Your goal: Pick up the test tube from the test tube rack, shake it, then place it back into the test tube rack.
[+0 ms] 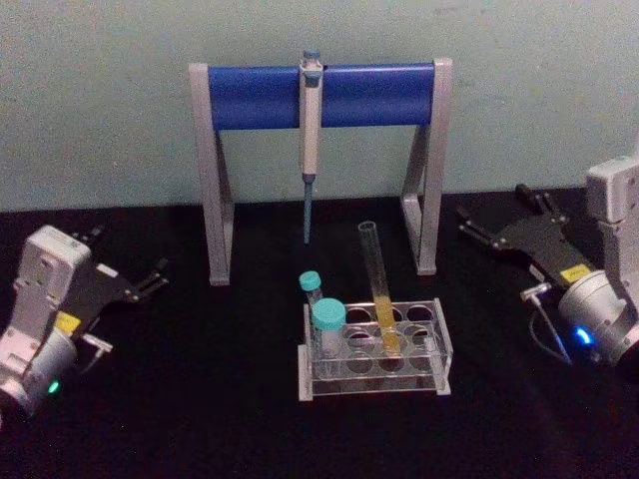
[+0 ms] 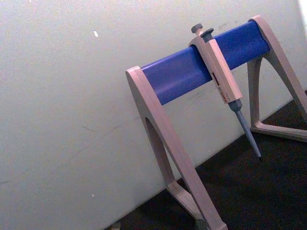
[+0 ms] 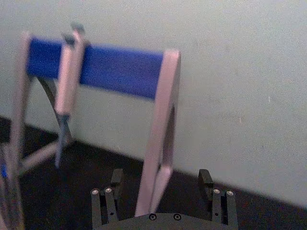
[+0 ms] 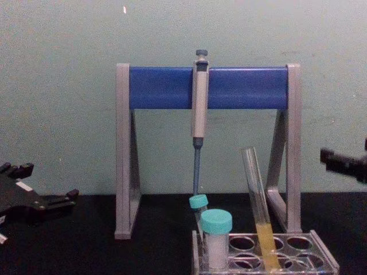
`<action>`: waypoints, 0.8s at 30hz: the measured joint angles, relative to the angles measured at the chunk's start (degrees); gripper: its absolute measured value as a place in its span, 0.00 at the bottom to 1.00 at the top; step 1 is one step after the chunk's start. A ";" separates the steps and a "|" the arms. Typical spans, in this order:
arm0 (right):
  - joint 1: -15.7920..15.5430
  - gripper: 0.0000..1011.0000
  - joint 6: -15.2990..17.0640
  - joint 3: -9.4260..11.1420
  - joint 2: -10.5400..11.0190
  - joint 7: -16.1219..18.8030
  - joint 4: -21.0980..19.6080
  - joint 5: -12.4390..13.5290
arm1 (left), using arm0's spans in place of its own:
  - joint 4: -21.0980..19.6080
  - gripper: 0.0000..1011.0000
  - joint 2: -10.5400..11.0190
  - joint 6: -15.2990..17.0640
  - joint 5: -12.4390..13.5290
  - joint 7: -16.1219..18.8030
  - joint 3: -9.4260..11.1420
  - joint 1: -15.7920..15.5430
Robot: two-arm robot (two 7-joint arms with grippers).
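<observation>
The test tube (image 1: 377, 284) (image 4: 257, 197) is a long clear tube with yellow liquid at its bottom. It stands uncapped and leaning in a hole of the clear test tube rack (image 1: 374, 391) (image 4: 324, 259) at the table's middle. My left gripper (image 1: 130, 254) (image 4: 46, 182) rests open on the table far to the rack's left. On the far right, well away from the rack, my right gripper (image 1: 494, 205) (image 3: 160, 175) is open too. Nothing is between either pair of fingers.
Two teal-capped tubes (image 1: 326, 319) (image 4: 216, 222) stand in the rack's left side. Behind the rack rises a grey-and-blue pipette stand (image 1: 319, 95) (image 2: 192, 72) (image 3: 115, 69) with a pipette (image 1: 311, 130) (image 4: 199, 103) hanging from its bar. The wall is close behind.
</observation>
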 joint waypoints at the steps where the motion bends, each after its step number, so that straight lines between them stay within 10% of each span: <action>1: 0.04 0.99 0.70 -0.11 -0.17 -0.31 0.27 -0.36 | 0.00 0.99 0.00 0.00 0.00 0.00 0.00 0.00; 9: 1.23 0.99 6.70 -1.09 -1.47 -0.36 3.37 -2.12 | 0.00 0.99 0.00 0.00 0.00 0.00 0.00 0.00; 24: 1.78 0.99 7.53 -0.92 -1.82 1.17 4.73 -2.10 | 0.00 0.99 0.00 0.00 0.00 0.00 0.00 0.00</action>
